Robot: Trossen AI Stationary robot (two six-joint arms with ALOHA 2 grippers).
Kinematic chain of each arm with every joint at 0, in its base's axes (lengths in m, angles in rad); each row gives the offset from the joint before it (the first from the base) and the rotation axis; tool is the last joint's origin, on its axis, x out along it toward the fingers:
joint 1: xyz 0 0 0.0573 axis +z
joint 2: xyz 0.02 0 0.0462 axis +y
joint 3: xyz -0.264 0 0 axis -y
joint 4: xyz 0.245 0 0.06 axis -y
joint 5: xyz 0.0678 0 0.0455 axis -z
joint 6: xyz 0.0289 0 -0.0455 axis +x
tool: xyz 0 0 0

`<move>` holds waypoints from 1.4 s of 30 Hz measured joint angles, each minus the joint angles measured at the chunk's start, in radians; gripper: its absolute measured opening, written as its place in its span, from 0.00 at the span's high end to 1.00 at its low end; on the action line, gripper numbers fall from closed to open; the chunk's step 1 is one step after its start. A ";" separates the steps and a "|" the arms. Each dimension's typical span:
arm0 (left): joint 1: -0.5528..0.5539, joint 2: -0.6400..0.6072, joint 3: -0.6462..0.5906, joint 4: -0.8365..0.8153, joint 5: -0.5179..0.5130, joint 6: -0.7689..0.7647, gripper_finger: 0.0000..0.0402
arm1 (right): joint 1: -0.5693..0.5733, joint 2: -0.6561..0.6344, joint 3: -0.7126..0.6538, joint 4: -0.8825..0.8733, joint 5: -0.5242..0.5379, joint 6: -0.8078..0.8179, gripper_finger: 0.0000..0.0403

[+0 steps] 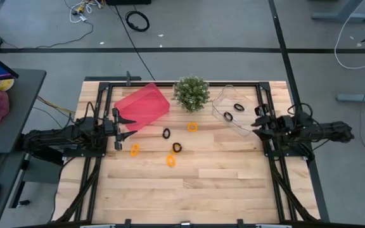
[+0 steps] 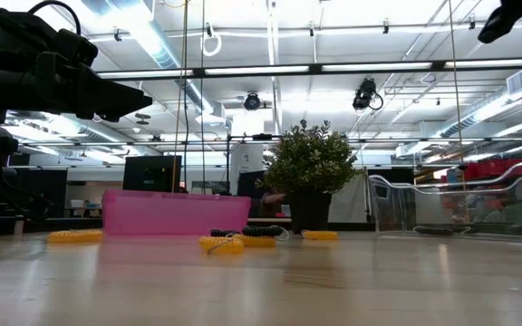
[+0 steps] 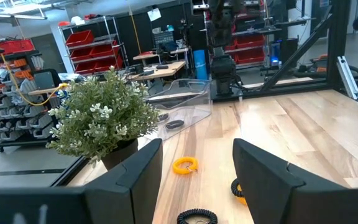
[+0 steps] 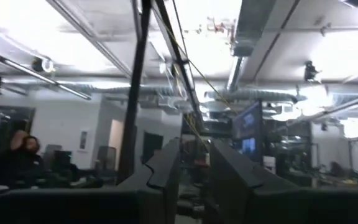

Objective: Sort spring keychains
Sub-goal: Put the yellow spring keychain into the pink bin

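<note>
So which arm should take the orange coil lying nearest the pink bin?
Left, probably. The left gripper hangs open at the pink plastic bin's edge, well above that orange spring keychain. The right gripper sits far across the wooden table, beside the clear plastic tray.

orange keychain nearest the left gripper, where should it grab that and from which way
Pinch one side of the coil's ring, coming straight down from above. This orange keychain lies flat on the table, apart from the others, with the open left gripper well above it.
</note>
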 joint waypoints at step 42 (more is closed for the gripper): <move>0.000 0.000 0.000 0.000 0.000 0.000 0.50 | -0.012 -0.180 -0.104 -0.604 0.213 -0.049 0.77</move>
